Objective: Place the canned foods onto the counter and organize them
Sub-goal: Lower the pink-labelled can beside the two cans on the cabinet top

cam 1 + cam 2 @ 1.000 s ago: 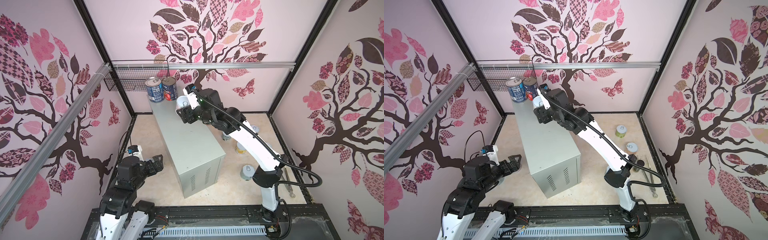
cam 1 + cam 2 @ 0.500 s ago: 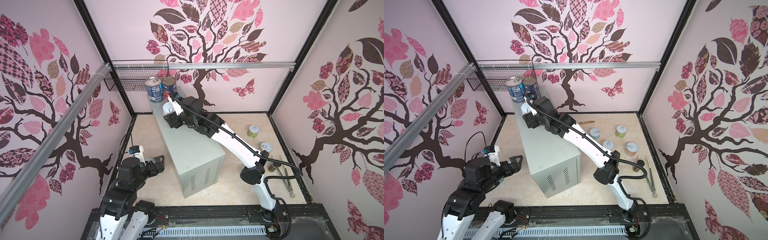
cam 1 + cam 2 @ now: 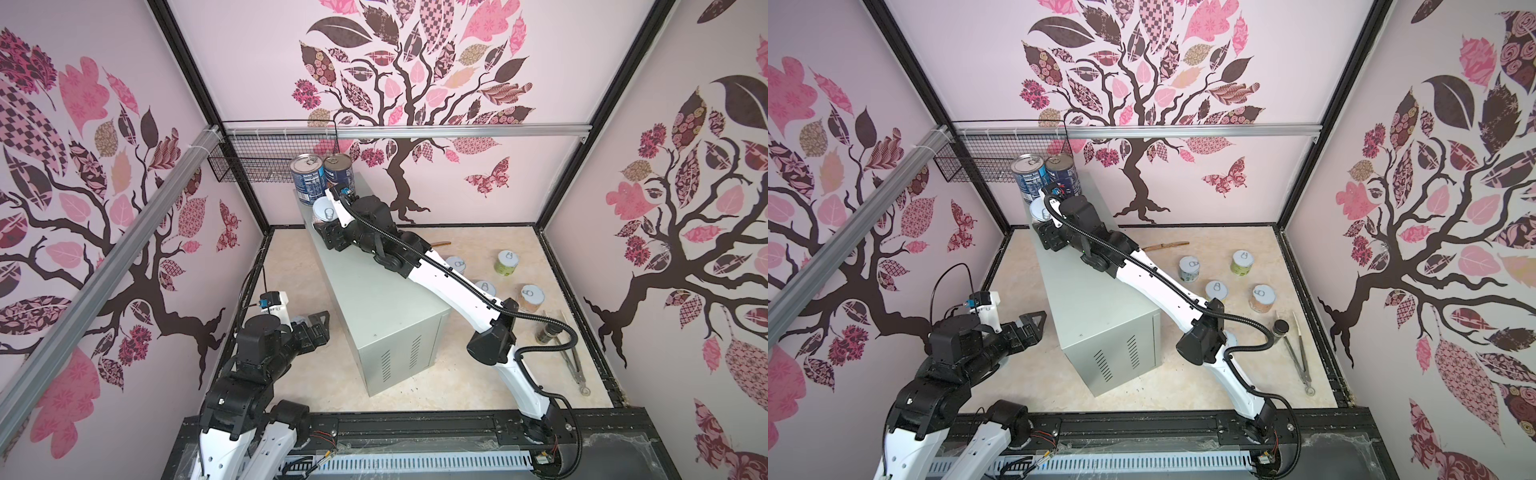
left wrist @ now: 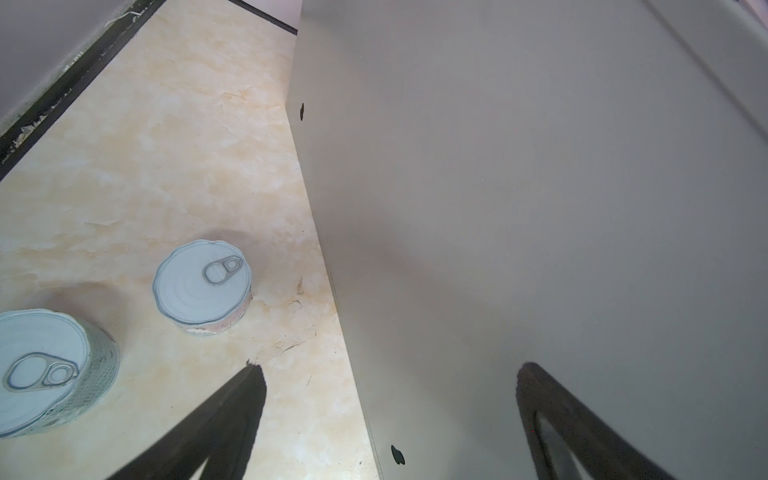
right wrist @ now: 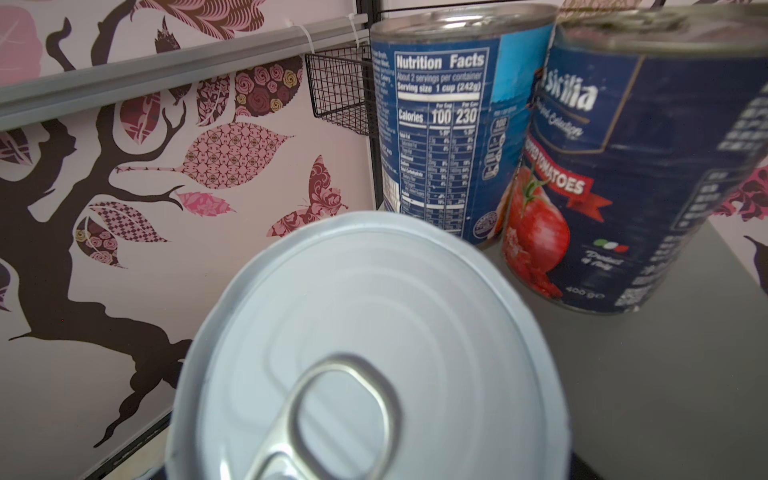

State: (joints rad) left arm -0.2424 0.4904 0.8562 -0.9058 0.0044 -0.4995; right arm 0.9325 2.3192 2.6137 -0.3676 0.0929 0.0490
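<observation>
Right tool (image 3: 326,225): pinching short white-lidded pull-tab tin (image 3: 325,212), at far end of long light-grey metal desk (image 3: 374,291), beside two tall metallic-lidded blue tins (image 3: 306,179).
Left tool (image 3: 315,325): spread, empty, low beside desk.
Floor (image 3: 291,266): five short tins (image 3: 507,262) right of desk.

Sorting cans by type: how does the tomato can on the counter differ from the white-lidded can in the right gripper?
The tomato can looks taller than the white-lidded can. The tomato can has a dark blue label and metallic lid; the white-lidded can's lid is white with a pull tab. The tomato can stands ungripped on the counter; the white-lidded can is clamped in the right gripper. Both are round tins, lid up.
</observation>
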